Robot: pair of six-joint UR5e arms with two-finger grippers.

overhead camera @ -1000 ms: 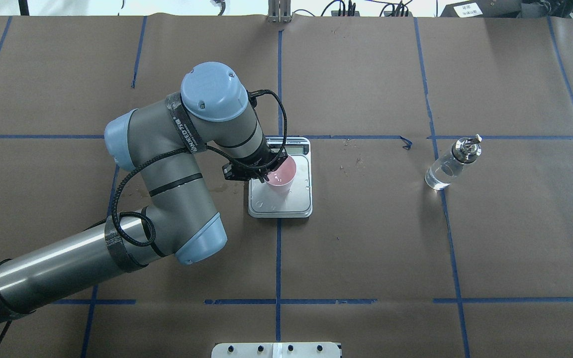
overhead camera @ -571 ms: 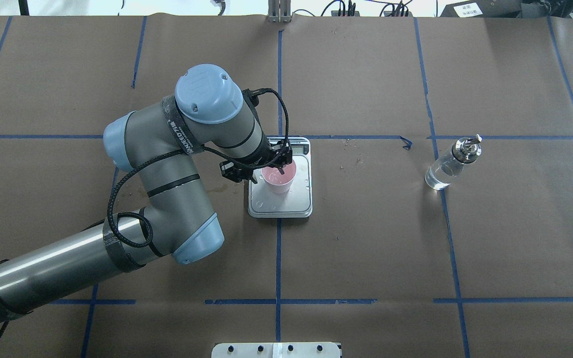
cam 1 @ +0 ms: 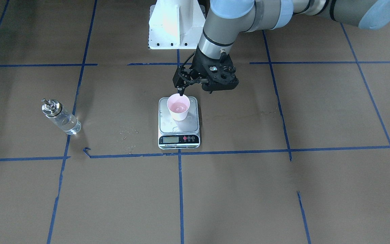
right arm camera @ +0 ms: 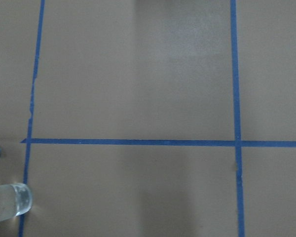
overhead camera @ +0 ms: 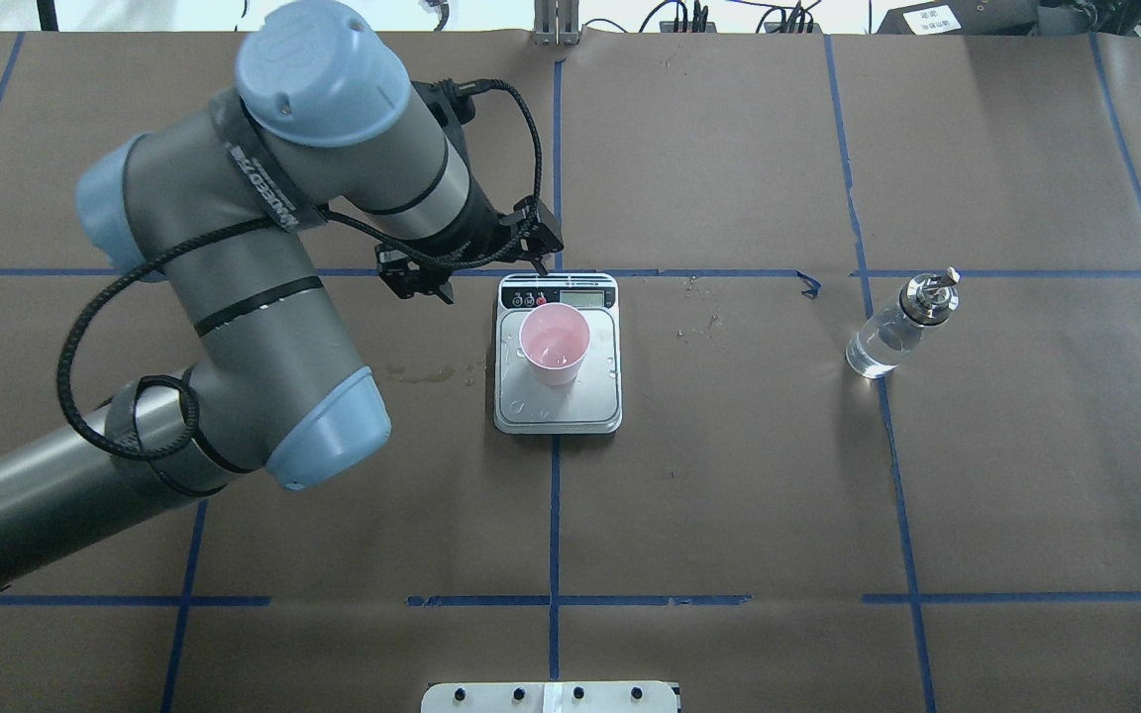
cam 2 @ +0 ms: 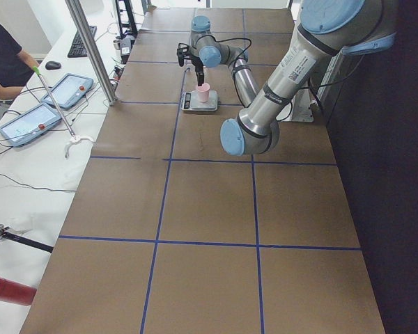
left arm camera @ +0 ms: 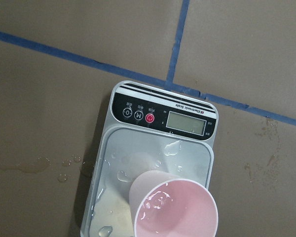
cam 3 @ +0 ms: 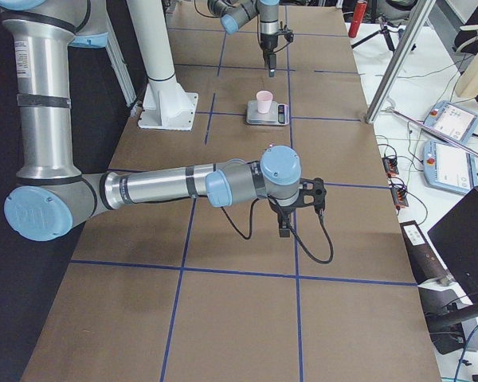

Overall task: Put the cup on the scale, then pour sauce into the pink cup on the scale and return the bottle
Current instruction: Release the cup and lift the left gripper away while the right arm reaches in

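Note:
The pink cup (overhead camera: 554,342) stands upright on the scale (overhead camera: 585,404), with a few clear droplets inside it. It also shows in the front view (cam 1: 178,107) and the left wrist view (left arm camera: 175,207). My left gripper (overhead camera: 491,274) is open and empty, raised above the scale's display end and apart from the cup. The clear bottle (overhead camera: 892,332) with its metal spout stands alone on the table to the right; the front view (cam 1: 61,118) shows it too. My right gripper (cam 3: 285,229) shows only in the exterior right view, low over the table; it is empty, but I cannot tell whether it is open.
Water droplets lie on the scale's platform (left arm camera: 138,153), and a wet patch (overhead camera: 427,374) marks the paper left of the scale. The robot's white base (cam 1: 176,23) stands behind the scale. Blue tape lines cross the brown table cover.
My left gripper opened and let go of the pink cup, then rose and drew back toward the scale's display end. The cup stays upright on the scale. The bottle has not moved.

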